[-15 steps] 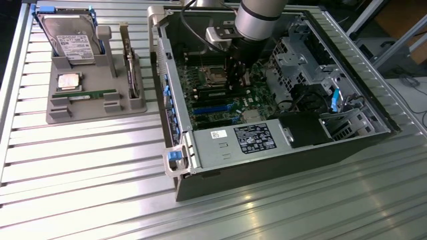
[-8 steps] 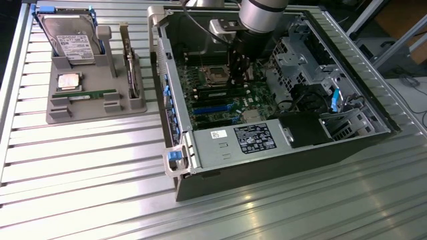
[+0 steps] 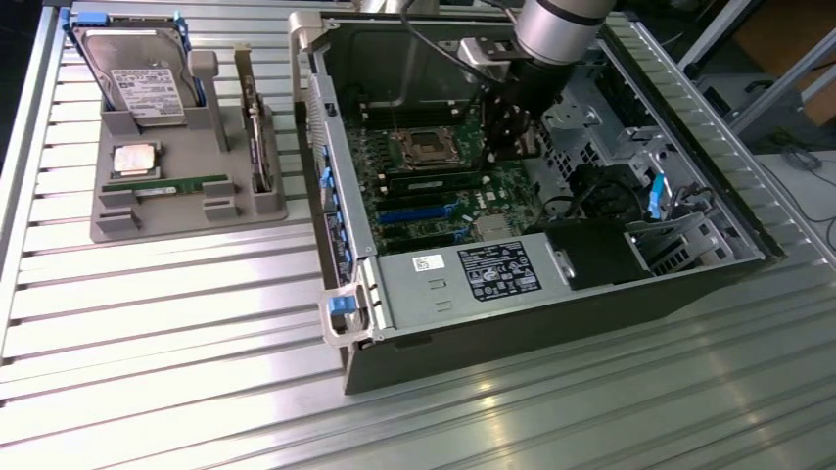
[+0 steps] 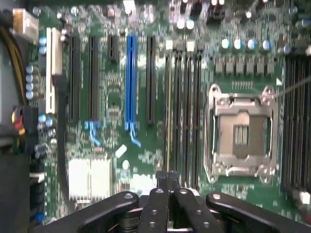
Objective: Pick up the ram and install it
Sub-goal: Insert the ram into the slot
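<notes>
Black gripper [image 4: 168,180] shut, nothing I can see held, over long black memory slots [image 4: 187,111] | narrow green ram stick [image 3: 163,183] lies in grey plastic tray [image 3: 117,230], exterior view's left, well apart | I'd stay square to one slot.

Open computer case [image 3: 523,323], empty CPU socket [image 4: 241,133], hard drive [image 3: 141,73] on grey tray [image 3: 117,230]
</notes>
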`<control>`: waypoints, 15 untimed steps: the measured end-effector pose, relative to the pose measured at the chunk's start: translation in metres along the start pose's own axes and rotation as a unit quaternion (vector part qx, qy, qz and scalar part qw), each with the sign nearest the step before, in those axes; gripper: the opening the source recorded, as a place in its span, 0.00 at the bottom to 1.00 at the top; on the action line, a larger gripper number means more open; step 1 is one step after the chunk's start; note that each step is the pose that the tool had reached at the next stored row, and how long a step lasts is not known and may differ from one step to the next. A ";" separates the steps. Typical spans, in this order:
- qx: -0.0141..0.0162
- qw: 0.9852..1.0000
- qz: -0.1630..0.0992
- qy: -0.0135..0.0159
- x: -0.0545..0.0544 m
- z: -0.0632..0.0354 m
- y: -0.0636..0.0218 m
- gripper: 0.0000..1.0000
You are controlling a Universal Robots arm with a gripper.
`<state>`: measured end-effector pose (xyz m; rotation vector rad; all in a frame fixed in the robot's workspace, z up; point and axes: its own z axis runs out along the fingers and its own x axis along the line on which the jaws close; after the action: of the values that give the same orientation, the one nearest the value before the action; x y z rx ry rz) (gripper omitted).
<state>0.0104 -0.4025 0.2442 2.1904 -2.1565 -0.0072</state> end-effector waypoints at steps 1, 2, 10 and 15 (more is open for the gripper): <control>0.000 1.000 0.000 0.000 0.000 -0.0006 -0.0090 0.11; 0.000 1.000 0.000 0.000 0.000 -0.0056 -0.0122 0.11; -0.004 1.000 0.000 0.000 0.002 -0.0264 -0.0318 0.11; -0.004 1.000 0.000 0.000 0.003 -0.0447 -0.0350 0.11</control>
<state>0.0476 -0.4026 0.2870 2.1869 -2.1527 -0.0157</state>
